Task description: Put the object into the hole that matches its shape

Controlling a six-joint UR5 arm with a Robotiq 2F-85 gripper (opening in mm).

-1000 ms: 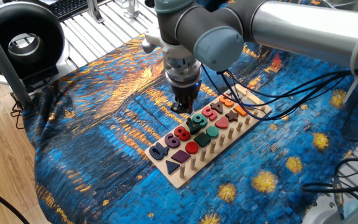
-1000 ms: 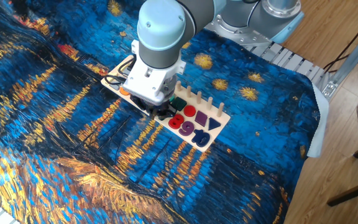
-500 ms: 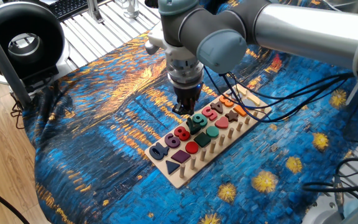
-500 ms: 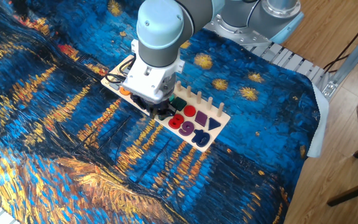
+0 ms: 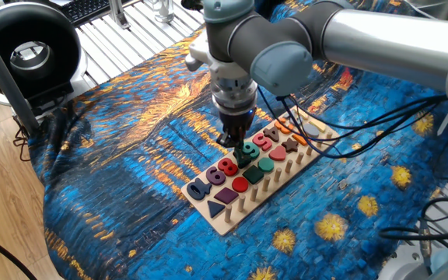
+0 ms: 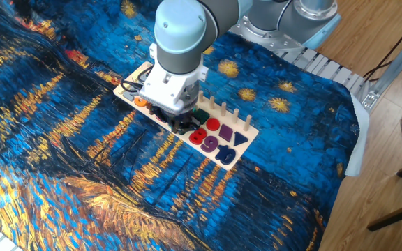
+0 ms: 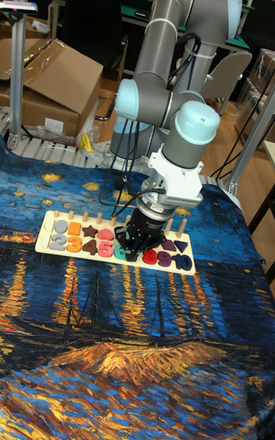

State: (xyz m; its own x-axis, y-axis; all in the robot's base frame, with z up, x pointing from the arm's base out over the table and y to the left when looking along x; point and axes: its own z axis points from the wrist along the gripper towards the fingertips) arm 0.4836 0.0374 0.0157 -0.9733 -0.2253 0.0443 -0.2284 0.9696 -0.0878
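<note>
The long light-wood puzzle board [image 5: 222, 223] lies on the blue patterned cloth, with a row of coloured numbers and a row of shapes. My gripper [image 5: 237, 143] stands upright over the number row, between the teal number [image 5: 250, 147] and the red number [image 5: 226, 166]. Its fingers are close together on a small dark piece, the object [image 5: 240, 150], which is hard to tell from the black fingertips. The hole lies under the gripper and is mostly hidden. In the tall fixed view the gripper [image 7: 134, 245] covers the same gap, as the gripper [image 6: 176, 125] does in the other fixed view.
A dark green square block [image 5: 255, 173] and other shapes sit in the board's second row, with upright pegs [image 5: 274, 177] along its near edge. Black cables [image 5: 348, 117] trail over the cloth behind the board. A black round device [image 5: 26, 54] stands far left.
The gripper has moved slightly right and down, staying over the number row. The board and its pieces have not moved.
</note>
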